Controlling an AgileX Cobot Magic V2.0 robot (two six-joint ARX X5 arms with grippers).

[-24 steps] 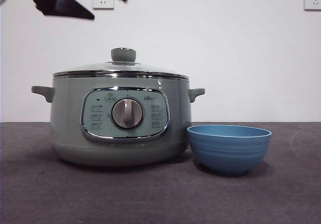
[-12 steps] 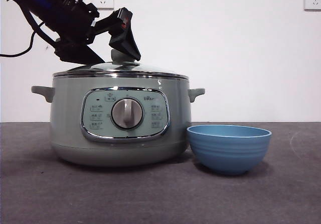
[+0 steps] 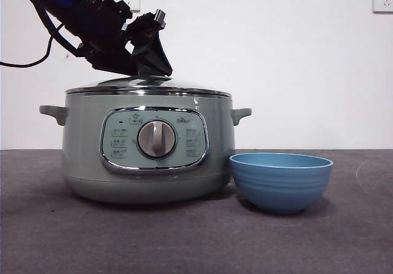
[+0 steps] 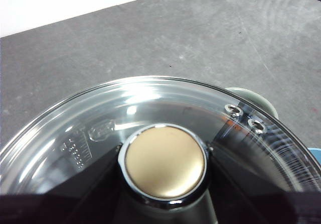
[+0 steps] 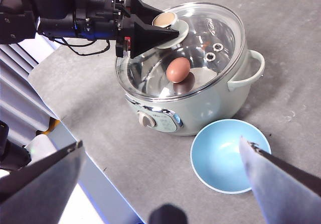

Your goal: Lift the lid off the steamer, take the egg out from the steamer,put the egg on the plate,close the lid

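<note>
- Left gripper (image 3: pixel 149 72) down at the lid (image 3: pixel 147 85), jaws on either side of the knob (image 4: pixel 164 161); closed on it, gripping already.
- Lid seated flat on the steamer (image 3: pixel 147 145), steel rim all around, not yet lifted.
- Egg (image 5: pixel 178 69) inside the steamer, brown, visible through the glass near the middle of the pot floor.
- Plate (image 3: pixel 281 180) (in fact a blue bowl) just beside the steamer on the table (image 3: pixel 196 243), empty.
- Right gripper (image 5: pixel 160 153) high above the scene, jaws spread wide, holding nothing, waiting.
- Step in hand, by judgement: securing the knob before the lift.
- Possible trouble: smooth round knob slipping from the jaws if grasped too near its top, then lid falling back on the rim with a knock.
- Possible trouble: lifting at an angle, so one edge of the lid dragging on the rim and pushing the pot toward the plate.
- Possible trouble later: egg rolling on the curved steel floor when approached (round, smooth, easy to push away).
</note>
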